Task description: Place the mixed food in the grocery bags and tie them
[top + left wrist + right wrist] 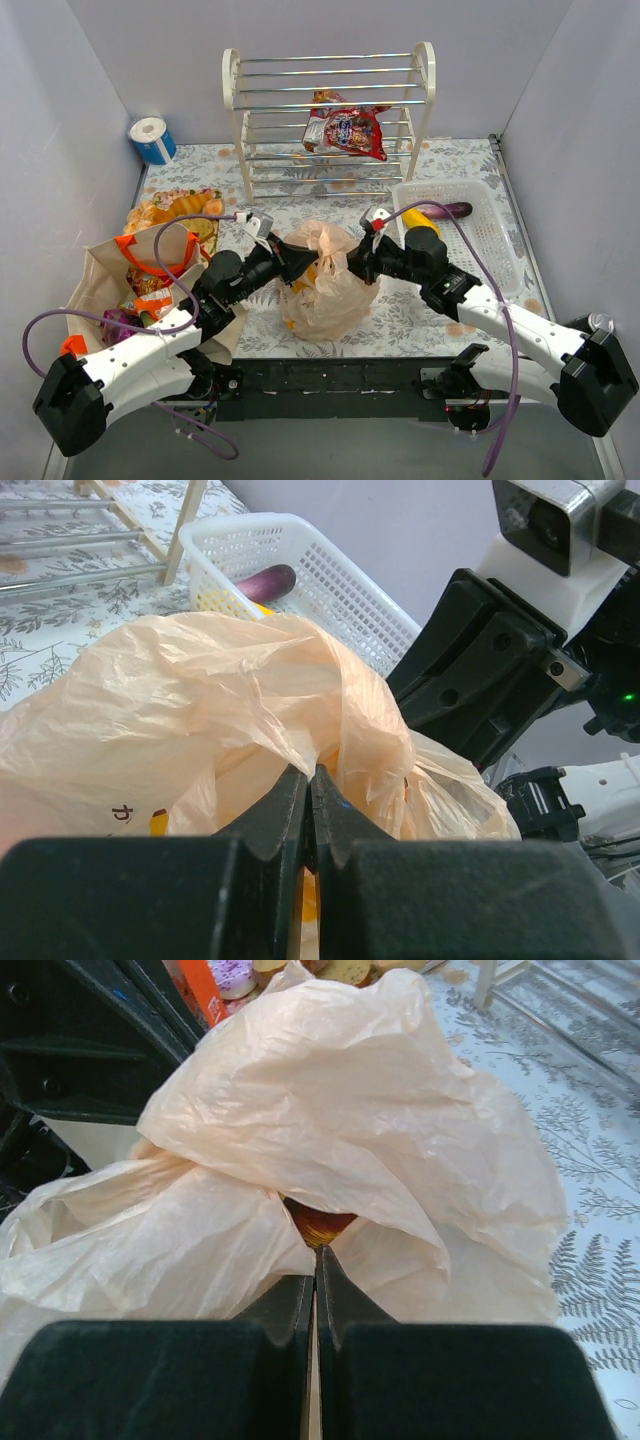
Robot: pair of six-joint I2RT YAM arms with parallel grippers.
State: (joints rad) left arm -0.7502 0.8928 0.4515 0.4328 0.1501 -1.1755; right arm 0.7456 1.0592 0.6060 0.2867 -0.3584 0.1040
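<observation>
The peach plastic bag (325, 290) sits in the middle of the bench (410, 315), between my two arms. My left tool (296, 266) is shut tight, with a thin fold of the bag's top pinched in its tips. My right tool (356, 262) is shut tight too, and it looks like it has a fold from the other side. The two tools are near each other over the bag's mouth.

I think this bag is very thin and soft. It crumples and has no shape of its own. It is light, but there is something orange (318, 1225) inside, and that weight will pull the film down. The film is smooth, so it can slip out of shut tips. It can also tear if I pull hard or fast. The best place to hold it is the loose top flaps, bunched up thick, not one single layer. For a knot I want one flap in each tool and a slow, gentle pull.

The canvas tote (100, 285) stands at the left edge with snack packets (150, 285) in it. Its cloth looks thicker and stiffer, and its orange handles (130, 245) are the good place to grab. A red snack packet (352, 130) lies on the rack (330, 70) at the back. It is shiny and light, so I would pinch its flat edge.
</observation>
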